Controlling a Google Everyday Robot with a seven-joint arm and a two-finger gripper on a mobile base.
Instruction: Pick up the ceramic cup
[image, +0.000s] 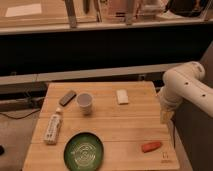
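Cup position and arm pose

Cup (85, 103): small, plain, pale grey-white, handleless, slightly tapered, with a round rim. It stands upright on the counter (135, 125), left of centre toward the far edge. It is between a dark flat object (67, 97) and a white block (122, 96) and touches neither. Its interior is shadowed, so its contents cannot be told.

Plate (84, 151): green, at the near edge, with its pale ringed pattern fully exposed. A white bottle (53, 127) lies on its side to the left of the plate. An orange item (151, 146) lies near the right front corner.

Arm (182, 82): white, entering from the right, bent, with the forearm pointing down. The gripper (164, 118) hangs at the counter's right edge, well apart from the cup. Its jaws are wide and hold nothing.
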